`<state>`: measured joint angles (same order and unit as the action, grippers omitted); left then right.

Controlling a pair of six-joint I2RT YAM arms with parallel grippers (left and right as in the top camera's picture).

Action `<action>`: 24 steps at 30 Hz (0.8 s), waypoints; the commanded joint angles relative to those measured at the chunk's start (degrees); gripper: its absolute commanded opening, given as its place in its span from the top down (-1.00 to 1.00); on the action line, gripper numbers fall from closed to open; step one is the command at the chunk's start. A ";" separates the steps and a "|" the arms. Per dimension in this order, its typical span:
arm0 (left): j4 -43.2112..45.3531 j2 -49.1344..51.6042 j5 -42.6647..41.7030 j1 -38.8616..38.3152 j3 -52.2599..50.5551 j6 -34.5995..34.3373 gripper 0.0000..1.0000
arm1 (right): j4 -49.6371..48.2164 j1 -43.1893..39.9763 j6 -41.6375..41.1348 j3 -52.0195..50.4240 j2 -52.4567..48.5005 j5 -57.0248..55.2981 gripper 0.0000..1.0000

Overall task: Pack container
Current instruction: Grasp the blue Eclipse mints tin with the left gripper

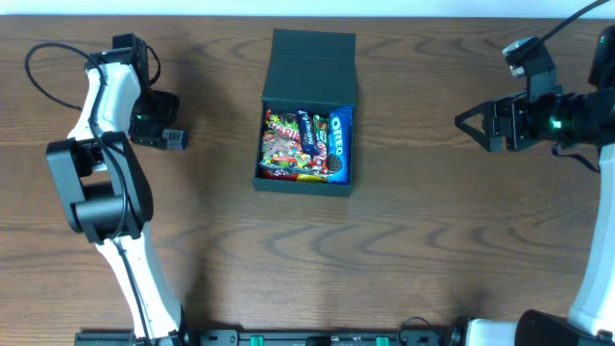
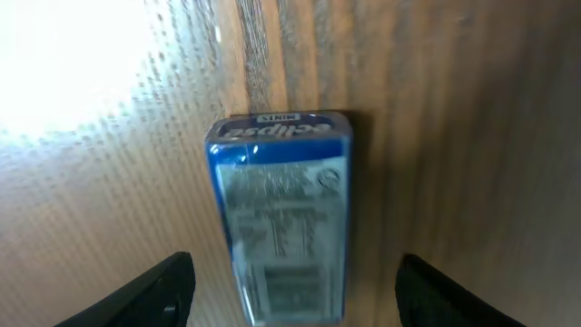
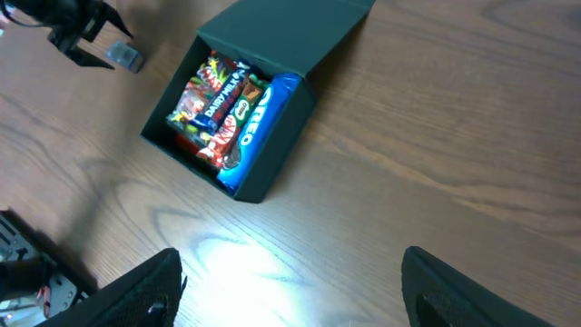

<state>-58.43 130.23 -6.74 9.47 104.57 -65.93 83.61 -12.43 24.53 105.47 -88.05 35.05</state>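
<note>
On the brown wooden table (image 1: 432,240), the square dark charcoal-teal container (image 1: 314,65) sits centrally, its lid back, crammed with colourful snack packets including a blue Oreo pack (image 1: 339,144), while the left gripper (image 2: 295,295) hangs open astride a blue tin (image 2: 281,218), seemingly Eclipse mints, and the right gripper (image 3: 295,286) gapes empty well apart.

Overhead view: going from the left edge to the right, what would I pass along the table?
The robot's left arm → small mint pack → dark container, lid open → right gripper, open.
</note>
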 commanded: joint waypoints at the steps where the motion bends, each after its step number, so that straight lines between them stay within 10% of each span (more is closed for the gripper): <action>1: -0.07 3.06 -1.42 -0.13 -0.07 0.39 -0.44 | 0.20 0.50 0.81 0.04 -0.09 -0.50 -0.54; 24: 1.73 3.72 0.55 -0.13 -0.07 1.11 -0.01 | -0.35 0.50 0.81 0.04 -0.09 -0.48 -0.54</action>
<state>-56.53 132.81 -7.29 9.45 104.64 -65.67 83.31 -12.43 24.53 105.47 -88.05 34.46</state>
